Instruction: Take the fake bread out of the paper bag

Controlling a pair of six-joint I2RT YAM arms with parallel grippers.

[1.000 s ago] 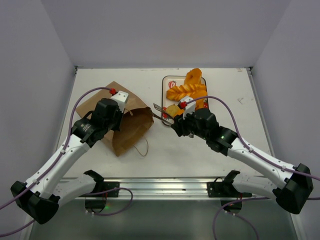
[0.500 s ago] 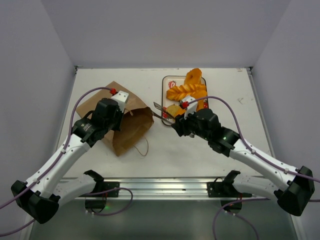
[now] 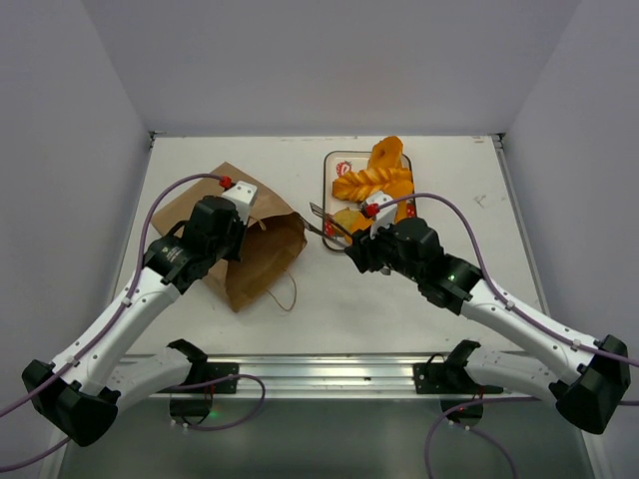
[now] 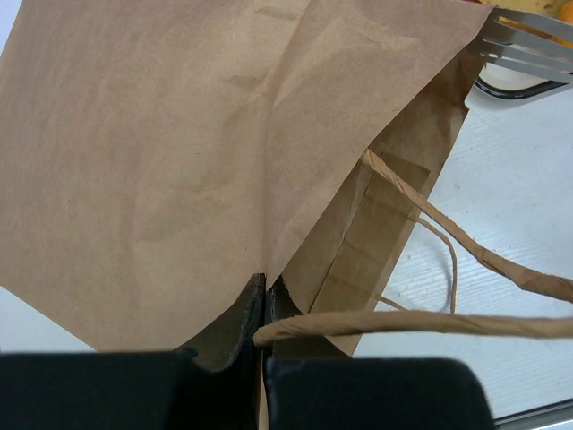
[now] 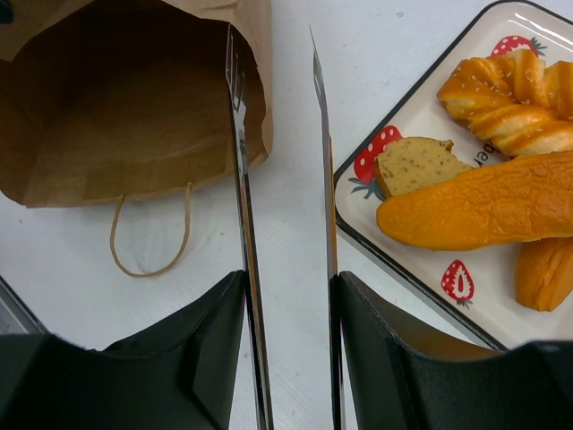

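So the brown kraft paper bag (image 3: 268,251) lies on its side, mouth open, with the left gripper (image 4: 265,297) pinched tight on its top edge. Just right of the bag's mouth, the right gripper (image 5: 288,288) clamps thin metal tongs (image 5: 240,179), arms apart. The glossy golden-orange fake bread (image 5: 474,210) sits further right, on a white strawberry-print tray (image 5: 483,27).

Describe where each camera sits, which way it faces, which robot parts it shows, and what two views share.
Top external: above and behind the bases, looking down on the table; both arms show.
Left wrist: on the left arm, facing the paper bag; left gripper shut on it.
Right wrist: on the right arm, facing bag mouth and strawberry-print tray of fake bread; right gripper holds metal tongs.
Shared: both wrist views show the bag and tongs' tips.
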